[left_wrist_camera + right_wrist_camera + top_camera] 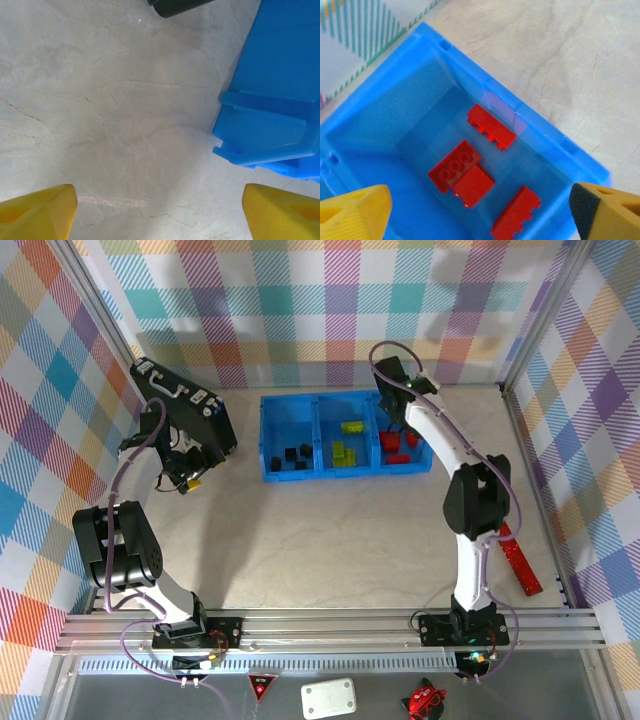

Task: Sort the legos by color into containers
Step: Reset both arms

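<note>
The blue tray (268,465) has three compartments side by side at the back of the table. Black legos (295,456) lie in the left one, lime green legos (346,440) in the middle one and red legos (396,445) in the right one. My right gripper (400,428) hangs over the right compartment. In the right wrist view the right gripper (480,210) stands open above several red legos (491,126) on the blue floor, holding nothing. My left gripper (160,205) is open over bare table, left of the tray's corner (260,135).
A black case with silver latches (185,405) stands tilted at the back left, close to my left gripper (190,478). A long red glittery stick (520,562) lies at the right edge. Plaid walls close in the table on three sides.
</note>
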Controlling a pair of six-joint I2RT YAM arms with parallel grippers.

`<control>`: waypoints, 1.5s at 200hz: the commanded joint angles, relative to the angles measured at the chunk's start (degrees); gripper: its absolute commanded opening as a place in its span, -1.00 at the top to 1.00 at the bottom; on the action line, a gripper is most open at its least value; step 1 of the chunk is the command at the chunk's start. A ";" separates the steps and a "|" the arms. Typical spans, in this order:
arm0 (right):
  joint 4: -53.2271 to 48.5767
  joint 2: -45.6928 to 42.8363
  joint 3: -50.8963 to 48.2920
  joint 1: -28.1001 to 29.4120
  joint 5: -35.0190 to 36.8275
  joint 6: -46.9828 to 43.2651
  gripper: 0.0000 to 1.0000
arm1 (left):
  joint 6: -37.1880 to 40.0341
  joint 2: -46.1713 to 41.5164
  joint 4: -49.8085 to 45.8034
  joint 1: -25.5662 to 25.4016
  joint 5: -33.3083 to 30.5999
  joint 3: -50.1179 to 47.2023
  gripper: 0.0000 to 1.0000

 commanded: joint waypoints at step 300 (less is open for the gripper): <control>97.10 -27.88 -86.26 -19.45 -28.16 -49.88 -0.98 | 18.40 -1.64 90.21 -15.31 -28.03 -46.32 -0.99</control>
